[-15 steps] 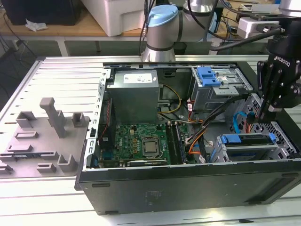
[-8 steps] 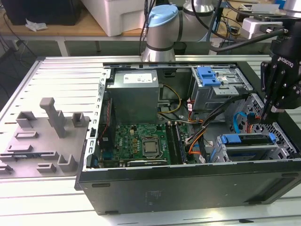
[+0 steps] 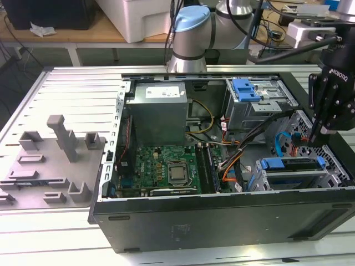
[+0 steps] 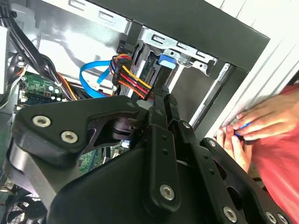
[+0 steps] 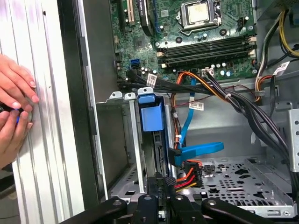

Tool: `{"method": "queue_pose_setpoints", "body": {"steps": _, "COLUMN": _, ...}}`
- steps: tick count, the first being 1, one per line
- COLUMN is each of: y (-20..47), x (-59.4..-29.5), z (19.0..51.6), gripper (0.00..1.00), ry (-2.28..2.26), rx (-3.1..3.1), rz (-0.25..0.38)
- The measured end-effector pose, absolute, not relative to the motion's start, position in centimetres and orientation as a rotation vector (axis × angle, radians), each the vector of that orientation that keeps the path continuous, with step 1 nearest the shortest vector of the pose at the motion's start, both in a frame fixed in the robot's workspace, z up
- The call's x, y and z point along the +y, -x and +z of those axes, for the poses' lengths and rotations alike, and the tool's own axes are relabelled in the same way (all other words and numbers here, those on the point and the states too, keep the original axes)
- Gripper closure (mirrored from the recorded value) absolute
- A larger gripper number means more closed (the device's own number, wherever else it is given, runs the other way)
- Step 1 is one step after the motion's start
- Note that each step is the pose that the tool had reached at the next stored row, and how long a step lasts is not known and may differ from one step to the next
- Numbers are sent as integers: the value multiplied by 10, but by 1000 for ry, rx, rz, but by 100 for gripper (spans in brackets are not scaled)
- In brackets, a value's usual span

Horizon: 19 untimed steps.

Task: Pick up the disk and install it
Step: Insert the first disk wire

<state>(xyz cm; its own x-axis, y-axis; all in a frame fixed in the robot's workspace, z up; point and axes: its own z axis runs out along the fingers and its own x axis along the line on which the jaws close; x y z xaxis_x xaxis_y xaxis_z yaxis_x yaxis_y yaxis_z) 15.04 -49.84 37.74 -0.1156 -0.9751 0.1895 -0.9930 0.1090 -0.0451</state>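
Observation:
The disk (image 3: 293,178) sits in the lower drive cage at the exterior view's right of the open computer case (image 3: 222,221). Its blue carrier bracket (image 3: 277,164) faces up. In the first wrist view the disk (image 5: 150,116) stands edge-on in its slot, blue tab outward. My gripper (image 3: 316,133) hangs just above the back end of the disk with its fingers together. In both wrist views the fingertips (image 4: 162,93) stand beside the red, yellow and black power plug (image 5: 187,173). A blue data cable (image 5: 198,149) lies next to that plug.
A person's hands (image 5: 14,107) rest on the table outside the case wall and pinch something small and blue (image 4: 243,125). Inside the case are the grey power supply (image 3: 158,111), the motherboard (image 3: 172,166), cable bundles and an upper cage with a blue clip (image 3: 247,88). Grey fixtures (image 3: 61,138) stand on the table at the exterior view's left.

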Motion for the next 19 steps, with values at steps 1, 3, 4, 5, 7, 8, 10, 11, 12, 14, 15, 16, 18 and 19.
{"method": "queue_pose_setpoints", "body": {"steps": 1, "y": -150, "x": -499, "z": 377, "gripper": 84, "ry": -2015, "rx": -2258, "rz": 234}}
{"method": "queue_pose_setpoints", "body": {"steps": 3, "y": -150, "x": -500, "z": 377, "gripper": 84, "ry": -2033, "rx": -2280, "rz": 193}}
{"method": "queue_pose_setpoints", "body": {"steps": 4, "y": -150, "x": -501, "z": 377, "gripper": 84, "ry": -2039, "rx": -2287, "rz": 179}}
{"method": "queue_pose_setpoints", "body": {"steps": 5, "y": -150, "x": -501, "z": 377, "gripper": 84, "ry": -2043, "rx": -2292, "rz": 169}}
{"method": "queue_pose_setpoints", "body": {"steps": 7, "y": -150, "x": -502, "z": 377, "gripper": 84, "ry": -2045, "rx": -2294, "rz": 164}}
{"method": "queue_pose_setpoints", "body": {"steps": 8, "y": -150, "x": -502, "z": 377, "gripper": 84, "ry": -2045, "rx": -2294, "rz": 164}}
{"method": "queue_pose_setpoints", "body": {"steps": 10, "y": -150, "x": -502, "z": 377, "gripper": 84, "ry": -2045, "rx": -2294, "rz": 164}}
{"method": "queue_pose_setpoints", "body": {"steps": 11, "y": -150, "x": -503, "z": 377, "gripper": 84, "ry": -2047, "rx": -2296, "rz": 161}}
{"method": "queue_pose_setpoints", "body": {"steps": 12, "y": -150, "x": -504, "z": 377, "gripper": 84, "ry": -2050, "rx": -2300, "rz": 152}}
{"method": "queue_pose_setpoints", "body": {"steps": 14, "y": -150, "x": -508, "z": 377, "gripper": 84, "ry": -2061, "rx": -2312, "rz": 127}}
{"method": "queue_pose_setpoints", "body": {"steps": 15, "y": -150, "x": -510, "z": 377, "gripper": 84, "ry": -2067, "rx": -2320, "rz": 111}}
{"method": "queue_pose_setpoints", "body": {"steps": 16, "y": -150, "x": -511, "z": 377, "gripper": 84, "ry": -2070, "rx": -2323, "rz": 105}}
{"method": "queue_pose_setpoints", "body": {"steps": 18, "y": -150, "x": -513, "z": 377, "gripper": 84, "ry": -2071, "rx": -2325, "rz": 101}}
{"method": "queue_pose_setpoints", "body": {"steps": 19, "y": -150, "x": -513, "z": 377, "gripper": 84, "ry": -2071, "rx": -2325, "rz": 101}}
